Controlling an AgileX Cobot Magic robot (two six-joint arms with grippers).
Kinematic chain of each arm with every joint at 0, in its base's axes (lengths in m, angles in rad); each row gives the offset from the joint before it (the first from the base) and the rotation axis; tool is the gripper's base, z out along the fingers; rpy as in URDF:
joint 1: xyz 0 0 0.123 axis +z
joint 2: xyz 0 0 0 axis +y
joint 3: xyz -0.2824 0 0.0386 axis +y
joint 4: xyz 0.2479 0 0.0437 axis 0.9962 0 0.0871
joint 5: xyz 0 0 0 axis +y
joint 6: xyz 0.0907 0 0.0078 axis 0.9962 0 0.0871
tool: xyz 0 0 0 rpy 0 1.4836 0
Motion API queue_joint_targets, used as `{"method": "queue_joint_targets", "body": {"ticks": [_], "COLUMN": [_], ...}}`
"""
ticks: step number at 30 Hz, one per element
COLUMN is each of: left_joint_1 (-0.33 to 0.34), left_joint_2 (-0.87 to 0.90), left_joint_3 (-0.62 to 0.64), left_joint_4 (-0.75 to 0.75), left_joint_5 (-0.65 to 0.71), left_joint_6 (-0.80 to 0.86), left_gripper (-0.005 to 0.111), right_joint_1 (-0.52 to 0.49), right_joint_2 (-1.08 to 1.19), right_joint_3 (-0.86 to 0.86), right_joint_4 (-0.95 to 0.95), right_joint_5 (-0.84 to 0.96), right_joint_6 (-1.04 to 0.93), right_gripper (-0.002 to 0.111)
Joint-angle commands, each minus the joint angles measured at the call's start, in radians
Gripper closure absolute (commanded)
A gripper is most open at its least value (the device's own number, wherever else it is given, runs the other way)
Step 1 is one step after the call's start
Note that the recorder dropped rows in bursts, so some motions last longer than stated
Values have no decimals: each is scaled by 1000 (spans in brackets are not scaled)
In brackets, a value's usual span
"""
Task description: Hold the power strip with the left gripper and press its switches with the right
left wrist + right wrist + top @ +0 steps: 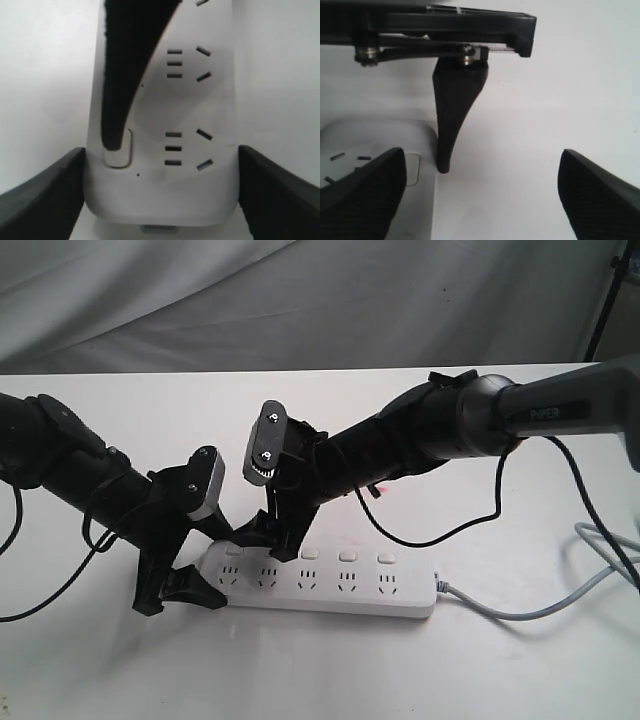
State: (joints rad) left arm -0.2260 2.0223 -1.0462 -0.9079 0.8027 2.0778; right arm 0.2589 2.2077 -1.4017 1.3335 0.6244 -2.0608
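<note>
Step in hand seems to be the press of the leftmost switch (120,159). The power strip (330,590) lies centrally on the table (500,670), its left end pinched by the left gripper (161,160). The right gripper (480,165), spread wide, rests one fingertip there. Next: a short, straight downward push.
</note>
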Motion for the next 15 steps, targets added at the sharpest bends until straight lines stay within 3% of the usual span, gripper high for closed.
{"method": "queue_joint_targets", "body": {"ticks": [1, 15], "left_joint_1": [-5, -5], "left_joint_2": [3, 3], "left_joint_3": [-4, -4], "left_joint_4": [3, 3], "left_joint_5": [6, 6], "left_joint_6": [-1, -4], "left_gripper": [101, 100], "right_joint_1": [1, 10], "right_joint_2": [-2, -2], "right_joint_3": [-3, -3], "right_joint_4": [19, 62], "right_joint_5": [-10, -10], "right_joint_6": [-10, -44], "right_gripper": [32, 32]}}
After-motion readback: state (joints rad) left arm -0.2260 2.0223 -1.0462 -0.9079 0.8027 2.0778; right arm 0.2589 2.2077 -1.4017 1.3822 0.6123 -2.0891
